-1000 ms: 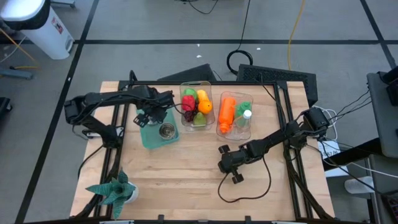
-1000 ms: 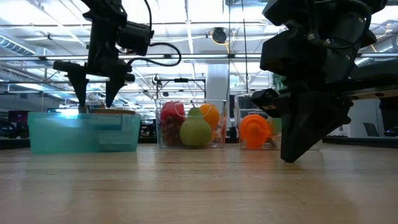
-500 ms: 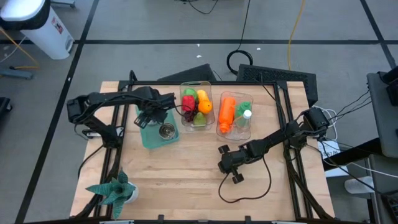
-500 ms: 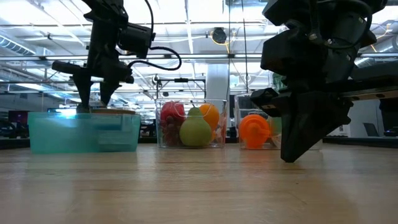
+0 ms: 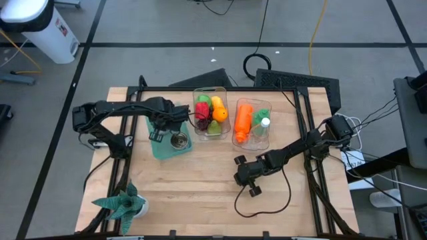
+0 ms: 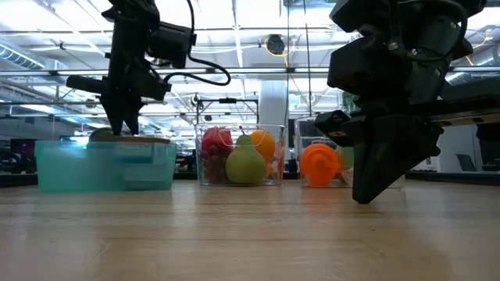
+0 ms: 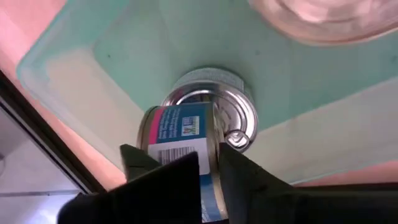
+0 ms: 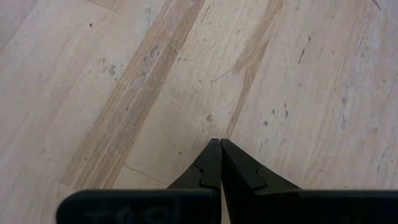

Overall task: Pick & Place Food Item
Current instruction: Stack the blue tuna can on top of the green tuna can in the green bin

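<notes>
A teal bin (image 5: 168,141) stands on the wooden table, left of centre. It holds a can with a pink and blue label (image 7: 180,134), tilted, with a round grey lid (image 7: 208,84) just behind it. Another silver-topped can (image 5: 178,140) stands beside them. My left gripper (image 7: 209,163) points down into the bin right over the labelled can, fingers shut to a narrow slit. My right gripper (image 8: 216,142) is shut low over bare wood near the table's middle (image 5: 252,191). My left gripper has its fingertips (image 7: 186,163) down at the labelled side of the can (image 7: 208,177), which shows through the slit between them. Its own fingers hide the spot, so I cannot tell whether they touch the can.
A clear container of fruit (image 5: 210,113) and another with an orange bottle (image 5: 251,123) stand at the far middle, right of the bin. A potted plant (image 5: 123,203) sits at the near left corner. Bare wood lies between the bin and my right gripper.
My left gripper has shut from wide open over the bin, rolling about its own axis as it closed. The bin has stayed where it was, but the can at my left gripper's fingers has shifted and tipped.
</notes>
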Tool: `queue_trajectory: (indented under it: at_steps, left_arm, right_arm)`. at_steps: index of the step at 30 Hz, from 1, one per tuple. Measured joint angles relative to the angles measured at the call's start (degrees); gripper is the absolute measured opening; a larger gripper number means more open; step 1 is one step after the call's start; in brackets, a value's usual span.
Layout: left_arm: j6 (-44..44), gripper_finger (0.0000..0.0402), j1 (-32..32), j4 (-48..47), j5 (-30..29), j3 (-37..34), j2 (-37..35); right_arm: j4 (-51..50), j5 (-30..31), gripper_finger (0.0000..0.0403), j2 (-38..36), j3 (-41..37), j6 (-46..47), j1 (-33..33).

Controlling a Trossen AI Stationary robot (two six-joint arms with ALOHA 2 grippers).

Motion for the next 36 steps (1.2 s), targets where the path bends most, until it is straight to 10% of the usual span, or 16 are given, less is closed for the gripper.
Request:
queue_trajectory:
  at_steps: [7,20,36]
  left_arm:
    - [-4.79,0.0004,-3.86,-0.17,-7.46,0.00,0.00]
    - [-16.70,0.0022,-8.92,-1.65,-2.44,0.23,-0.07]
    - [-29.85,0.0270,1.25,4.22,5.21,-0.46,-21.06]
  right_arm:
    - [0.00,0.00,0.0000,0.00,0.00,0.00,-0.02]
    - [-0.02,-0.02,0.0000,0.00,0.00,-0.66,-0.01]
    - [-0.28,-0.04,0.0000,0.00,-0.02,-0.66,-0.02]
